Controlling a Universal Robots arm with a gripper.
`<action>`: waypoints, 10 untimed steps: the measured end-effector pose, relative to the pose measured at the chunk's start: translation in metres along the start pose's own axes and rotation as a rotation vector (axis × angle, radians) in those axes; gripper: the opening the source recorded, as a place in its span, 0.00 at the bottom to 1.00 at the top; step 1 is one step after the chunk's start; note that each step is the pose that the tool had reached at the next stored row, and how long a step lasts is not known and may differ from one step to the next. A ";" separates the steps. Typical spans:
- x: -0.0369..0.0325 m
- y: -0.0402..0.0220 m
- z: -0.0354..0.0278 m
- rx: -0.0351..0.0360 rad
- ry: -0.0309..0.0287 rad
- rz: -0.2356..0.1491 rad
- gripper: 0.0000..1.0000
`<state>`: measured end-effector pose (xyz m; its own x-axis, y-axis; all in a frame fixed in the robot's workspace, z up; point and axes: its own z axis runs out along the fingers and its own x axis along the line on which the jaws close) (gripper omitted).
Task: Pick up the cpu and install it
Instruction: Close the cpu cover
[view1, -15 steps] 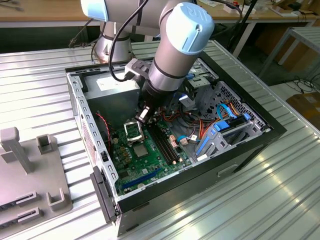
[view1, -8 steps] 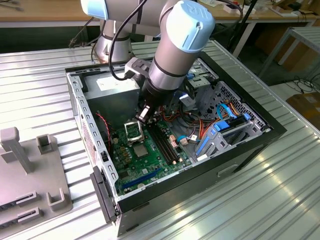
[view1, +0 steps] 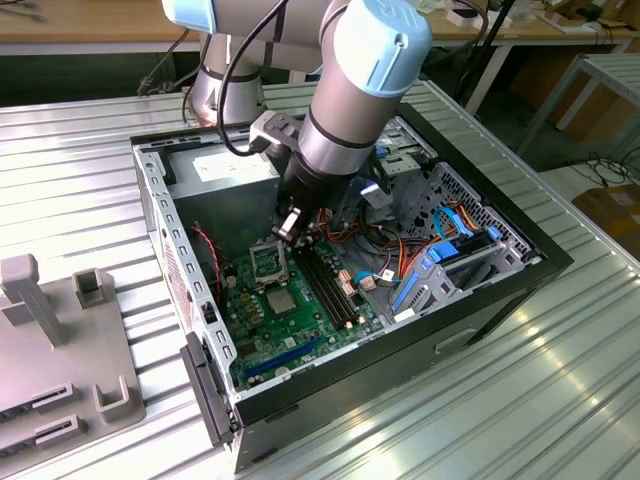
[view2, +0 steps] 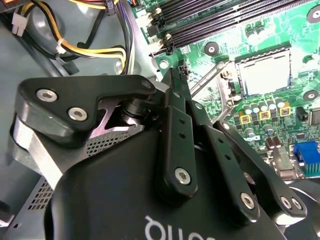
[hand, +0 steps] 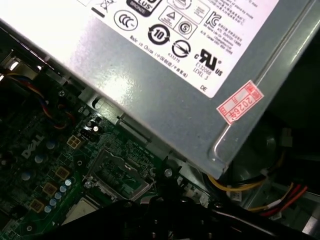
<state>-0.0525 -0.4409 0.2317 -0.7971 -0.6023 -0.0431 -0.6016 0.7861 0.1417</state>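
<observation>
The cpu is a pale silvery square lying flat on the green motherboard, seated in its socket beside the socket's raised metal frame. My gripper hangs over the board beside the socket, close to the grey power supply. Its fingers meet at the tip with nothing between them. In the second wrist view the gripper sits off to one side of the cpu. The first wrist view has the gripper next to the socket, with a corner of the cpu showing.
The open black computer case lies on a ribbed metal table. Black memory slots run beside the socket. Coloured cables and blue drive brackets fill the exterior view's right of the case. A grey fixture stands at the exterior view's left.
</observation>
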 end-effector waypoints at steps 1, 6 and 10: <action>0.0000 0.0001 -0.0006 0.0016 0.0014 -0.001 0.11; 0.0001 0.0005 -0.0028 0.0192 0.0163 -0.008 0.11; 0.0002 0.0009 -0.0052 0.0367 0.0316 -0.019 0.11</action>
<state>-0.0530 -0.4410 0.2369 -0.7837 -0.6209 -0.0142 -0.6187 0.7786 0.1047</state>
